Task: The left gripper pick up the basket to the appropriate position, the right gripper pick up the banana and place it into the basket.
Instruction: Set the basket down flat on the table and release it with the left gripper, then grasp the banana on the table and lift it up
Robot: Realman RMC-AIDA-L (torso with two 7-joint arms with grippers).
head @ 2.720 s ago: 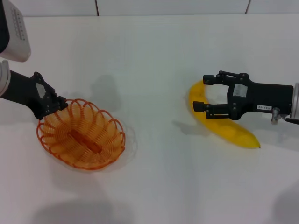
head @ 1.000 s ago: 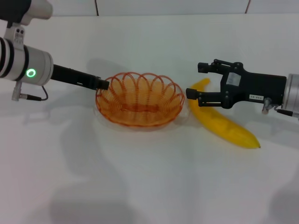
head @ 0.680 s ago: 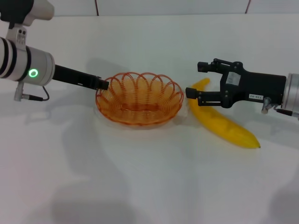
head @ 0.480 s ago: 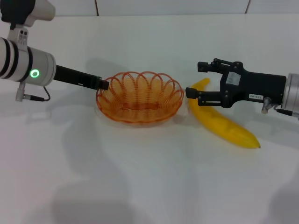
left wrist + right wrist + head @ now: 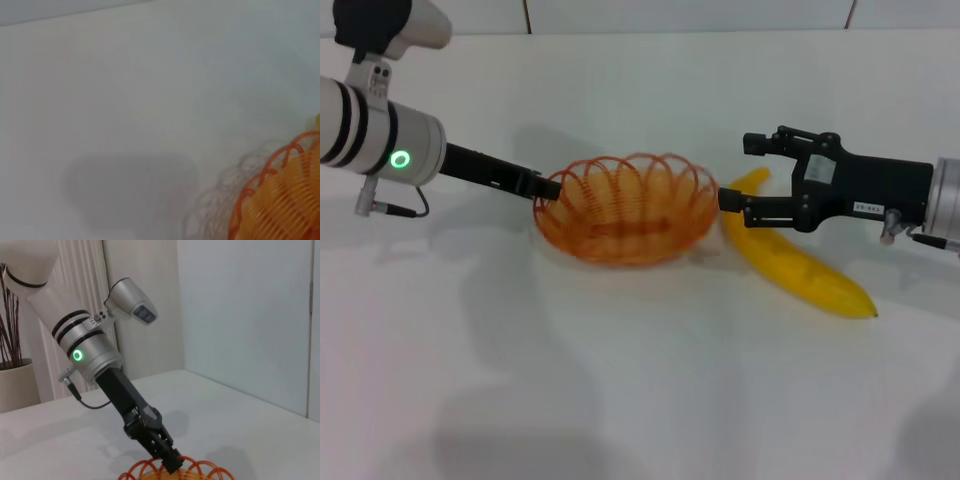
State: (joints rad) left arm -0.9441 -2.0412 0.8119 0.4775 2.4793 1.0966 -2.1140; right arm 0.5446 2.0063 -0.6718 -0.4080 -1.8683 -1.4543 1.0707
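Tilted since a moment before, the basket [image 5: 624, 208] sat on the table, clamped by the left hand [image 5: 546, 187]; the right hand [image 5: 738, 172] hovered open over the banana [image 5: 798, 266].

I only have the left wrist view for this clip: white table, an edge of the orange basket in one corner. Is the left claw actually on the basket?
Observer: Yes. In the head view the left claw is closed on the rim of the basket, on the side toward the robot's left.
Operator: And the sliver of yellow at my frame edge?
Observer: That is the banana. It lies on the table just off the basket's right side, not inside it.
Operator: Has the other arm got it?
Observer: No. The right claw is open, over the banana's end nearest the basket.
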